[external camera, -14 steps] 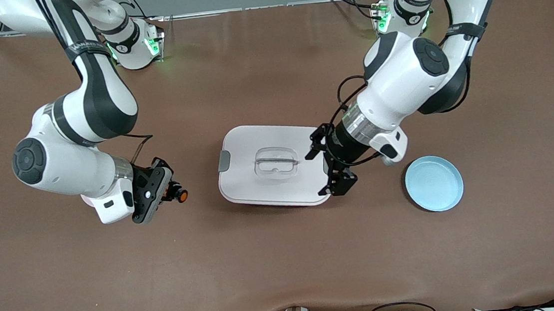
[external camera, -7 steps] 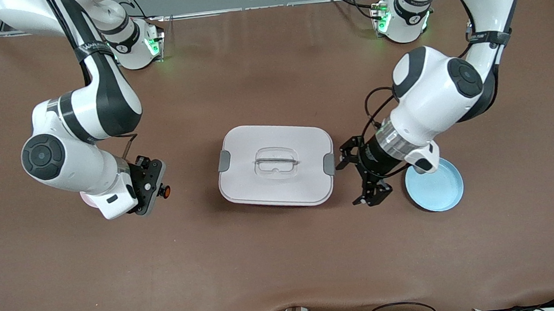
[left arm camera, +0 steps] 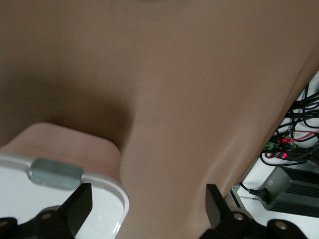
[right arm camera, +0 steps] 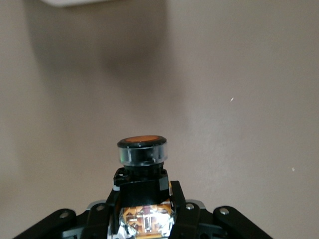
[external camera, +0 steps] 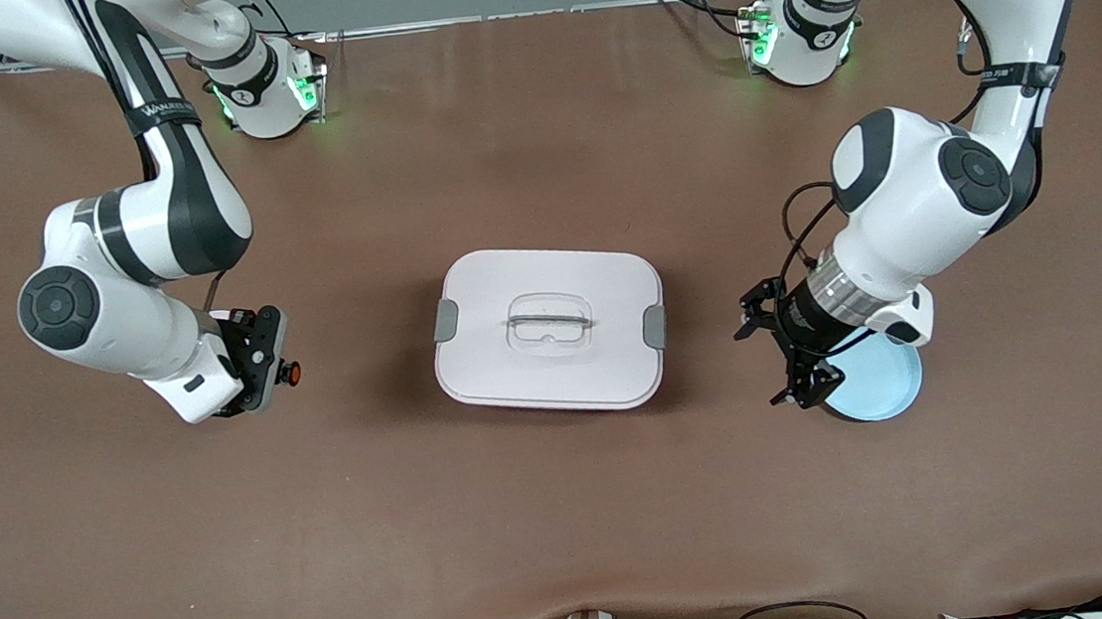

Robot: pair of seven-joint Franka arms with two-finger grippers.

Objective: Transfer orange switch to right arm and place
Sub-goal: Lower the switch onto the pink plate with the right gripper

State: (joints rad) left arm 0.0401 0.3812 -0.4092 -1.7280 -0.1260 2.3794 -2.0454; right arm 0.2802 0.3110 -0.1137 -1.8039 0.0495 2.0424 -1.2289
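The orange switch [external camera: 289, 374] is a tiny black block with a round orange button end. My right gripper [external camera: 275, 373] is shut on it and holds it over bare table between the white container [external camera: 544, 280] and the right arm's end. In the right wrist view the switch [right arm camera: 142, 167] sticks out from between the fingers of the right gripper [right arm camera: 143, 201], button end outward. My left gripper [external camera: 763, 366] is open and empty, over the table between the container and the blue plate [external camera: 882, 385]. In the left wrist view its fingers [left arm camera: 79, 204] stand wide apart around the gripper's middle [left arm camera: 147, 209].
The white lidded container has grey clips [external camera: 653, 326] at both ends and a clear handle; its corner shows in the left wrist view [left arm camera: 99, 199]. The blue plate lies toward the left arm's end. Cables and a box [left arm camera: 294, 149] hang off the table's edge.
Both arms have drawn away from the container toward their own ends of the table. The right gripper carried the switch along. The left gripper, open throughout, now partly covers the blue plate.
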